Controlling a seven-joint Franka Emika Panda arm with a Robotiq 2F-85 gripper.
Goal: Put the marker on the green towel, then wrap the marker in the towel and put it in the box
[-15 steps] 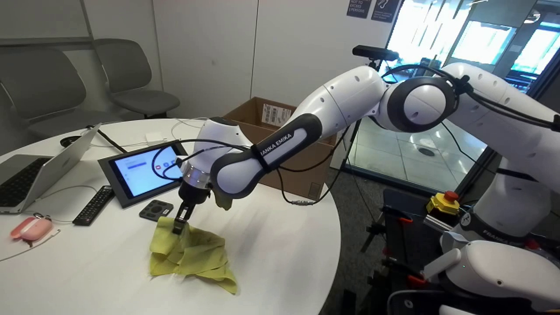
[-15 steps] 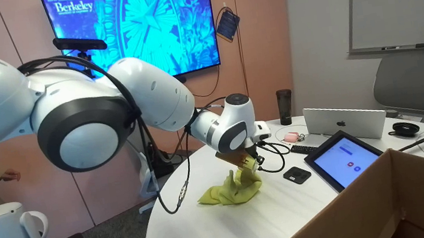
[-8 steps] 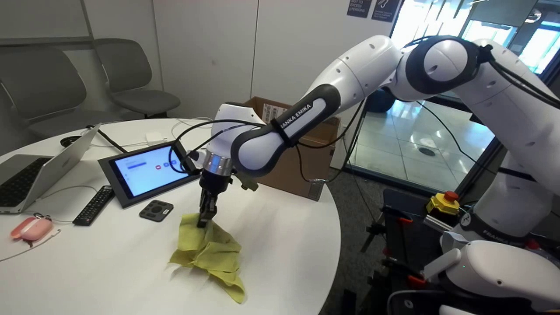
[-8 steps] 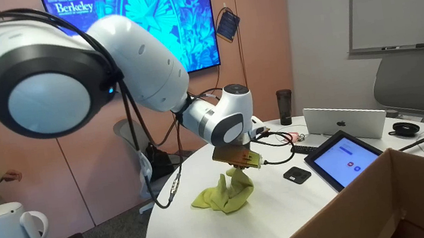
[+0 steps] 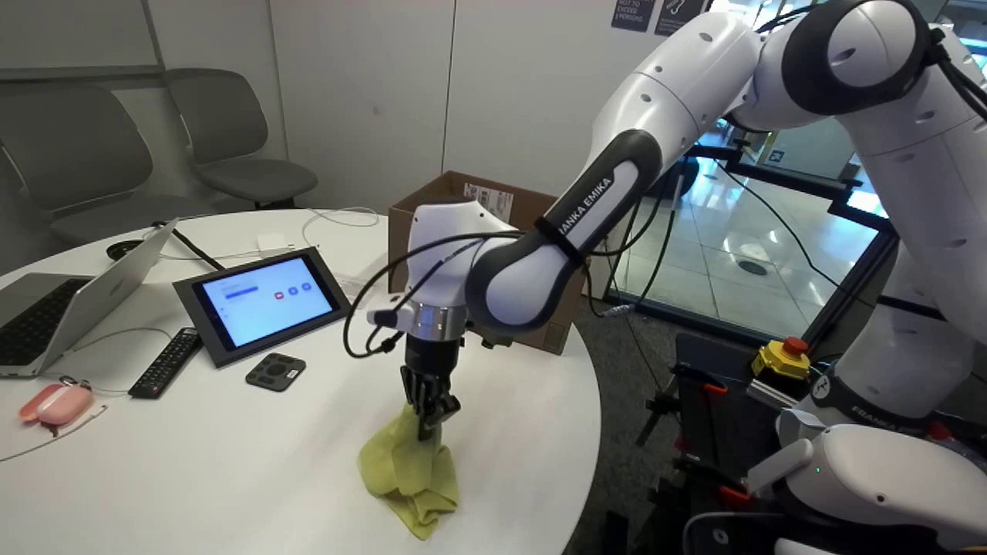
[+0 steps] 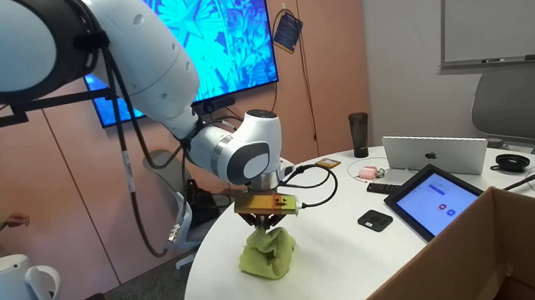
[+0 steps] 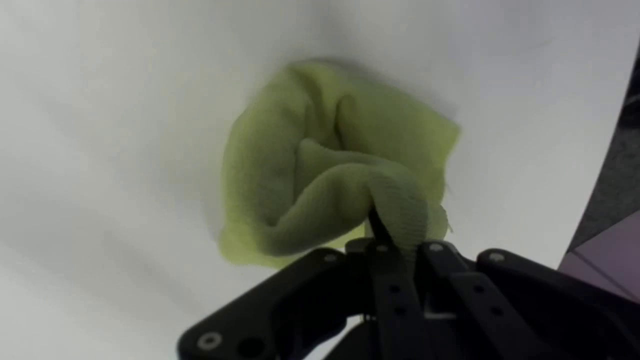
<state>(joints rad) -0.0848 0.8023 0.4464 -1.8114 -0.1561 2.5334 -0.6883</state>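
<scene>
The yellow-green towel (image 5: 409, 478) is bunched up on the near right part of the white round table. It also shows in an exterior view (image 6: 268, 259) and in the wrist view (image 7: 260, 170). My gripper (image 5: 426, 430) points down and is shut on a fold of it; the pinched fold shows between the fingers in the wrist view (image 7: 407, 245). The pinched part is raised; the lower folds touch the table. The marker does not show. The brown cardboard box (image 5: 544, 324) stands open behind the gripper, also in an exterior view (image 6: 436, 270).
A tablet (image 5: 266, 301), a black puck-like device (image 5: 275, 371), a remote (image 5: 166, 362), a pink case (image 5: 58, 403) and a laptop (image 5: 100, 301) lie on the table (image 5: 231, 478). A black tumbler (image 6: 359, 134) stands at the far side. Cables hang from the arm.
My gripper has moved with the towel across the table, rightward in an exterior view and leftward in the opposite one. The towel is more gathered than before. The arm's elbow has risen.
</scene>
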